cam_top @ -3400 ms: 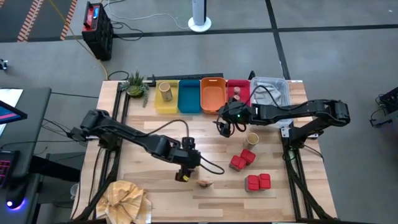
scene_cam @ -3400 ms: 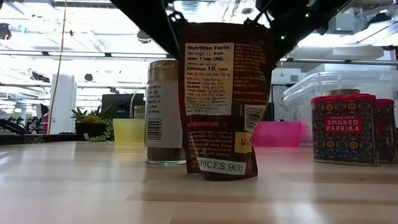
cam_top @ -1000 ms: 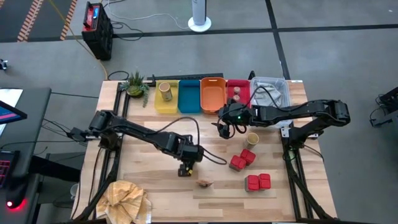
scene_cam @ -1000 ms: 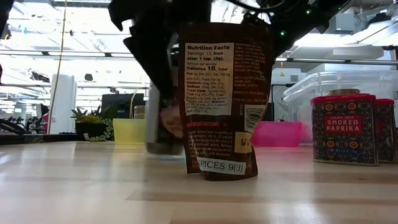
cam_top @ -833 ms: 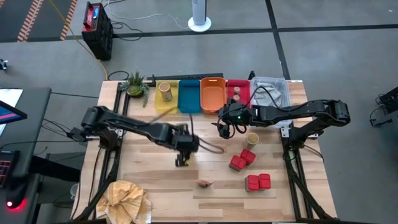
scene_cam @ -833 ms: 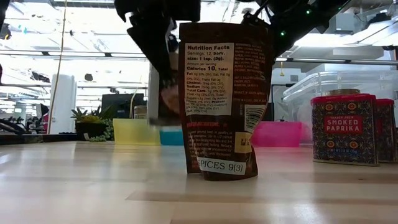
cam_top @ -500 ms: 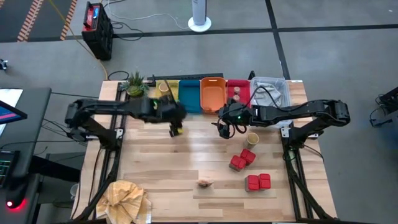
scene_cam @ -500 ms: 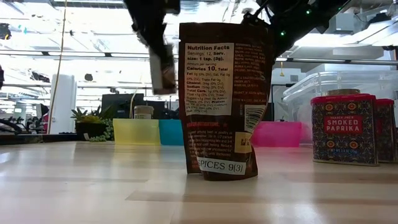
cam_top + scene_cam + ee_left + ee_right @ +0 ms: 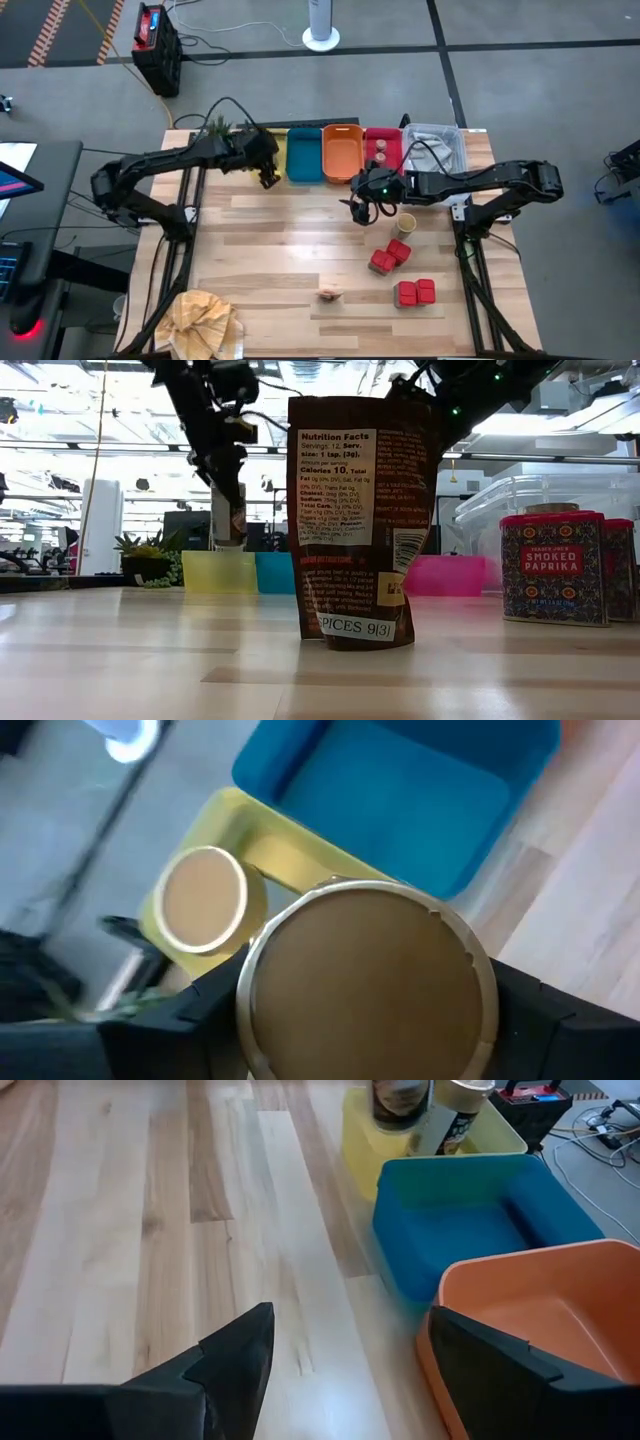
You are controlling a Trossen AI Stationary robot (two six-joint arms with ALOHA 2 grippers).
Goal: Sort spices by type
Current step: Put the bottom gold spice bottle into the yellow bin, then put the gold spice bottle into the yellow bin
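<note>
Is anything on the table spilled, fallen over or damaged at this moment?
Nothing stands out. The dark-tan packet stands upright, the red packs sit on the table, and the left tool holds a tub above the yellow tray. No spill shows.

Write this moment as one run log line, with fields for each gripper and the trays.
left gripper: shut on round tub, above yellow tray | right gripper: open, empty, near orange tray | yellow tray: one tub inside
</note>
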